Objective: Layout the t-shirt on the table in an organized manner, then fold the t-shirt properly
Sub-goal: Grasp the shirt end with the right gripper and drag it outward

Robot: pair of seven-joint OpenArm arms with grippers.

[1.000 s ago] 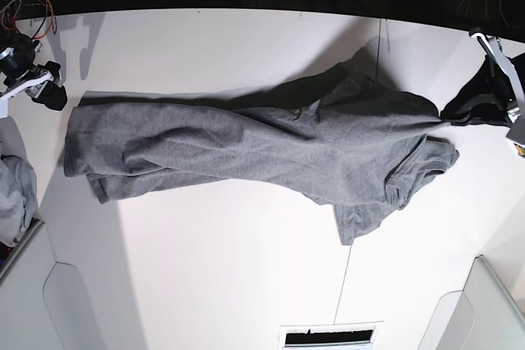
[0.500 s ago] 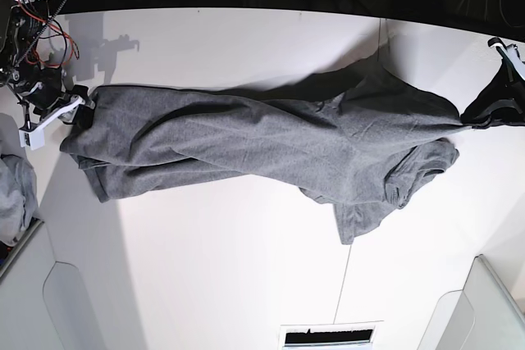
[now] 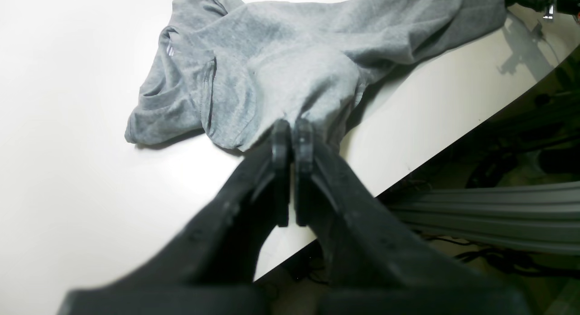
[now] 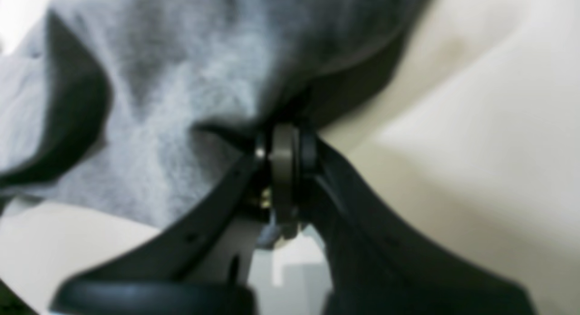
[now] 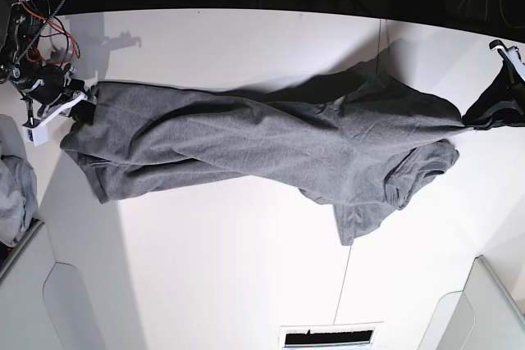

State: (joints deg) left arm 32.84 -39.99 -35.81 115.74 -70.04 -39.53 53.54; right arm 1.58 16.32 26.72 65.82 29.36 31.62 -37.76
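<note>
The charcoal-grey t-shirt (image 5: 262,145) lies stretched sideways across the white table (image 5: 230,268), bunched and creased, with a folded flap hanging toward the front at the right. My right gripper (image 5: 84,106) is at the shirt's left end, and the right wrist view shows that gripper (image 4: 283,133) shut on a pinch of t-shirt (image 4: 158,102) fabric. My left gripper (image 5: 469,118) holds the right end near the table edge. In the left wrist view it (image 3: 292,127) is shut on the t-shirt (image 3: 281,70), which fans out from the fingertips.
A lighter grey garment heap (image 5: 15,194) sits at the left edge. White bins stand at the front left (image 5: 49,301) and front right (image 5: 488,309). Loose cables (image 5: 37,6) hang at the back left. A thin seam (image 5: 349,276) crosses the table, and a dark drop lies beyond the far edge.
My right gripper came in from the left to the shirt's left edge and shut on it. The shirt now lies tauter. The left gripper shifted slightly right, still gripping.
</note>
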